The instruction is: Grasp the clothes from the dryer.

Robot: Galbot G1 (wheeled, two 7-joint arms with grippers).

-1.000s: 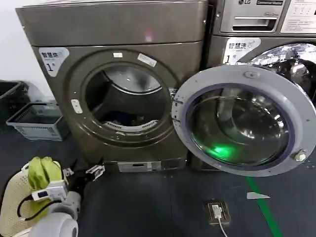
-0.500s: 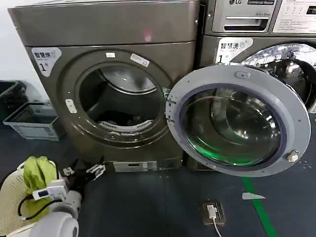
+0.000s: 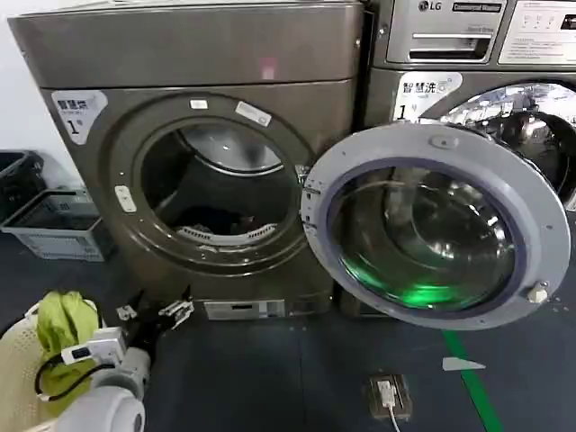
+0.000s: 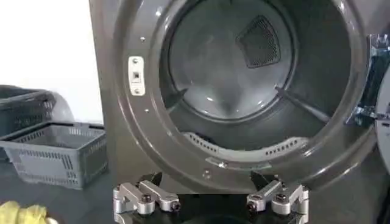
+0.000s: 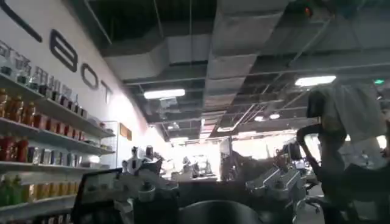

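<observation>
Baskets sit at the far left: a grey crate (image 3: 56,225) by the wall, and nearer the robot a pale laundry basket (image 3: 20,378) holding a yellow-green cloth (image 3: 61,322). Just right of that, the left hand (image 3: 155,314) hangs low in front of the dryer (image 3: 189,54), its fingers (image 4: 145,196) spread and holding nothing; the left wrist view looks past them straight into the drum. Over the last second the whole scene has slid left and a little down in the head view, while the hand has kept its place at the foot of the machine, so it looks as if the robot is squaring itself to the porthole and no reach has begun. The clothes (image 3: 220,220) lie as a dark heap low in the drum, just behind the perforated lip, untouched and well apart from the hand. Right of the opening the dryer door (image 3: 432,225) stands swung wide, leaving the way in free. The right hand (image 5: 213,192) is lifted away and points off into the room behind; it is open and holding nothing.
</observation>
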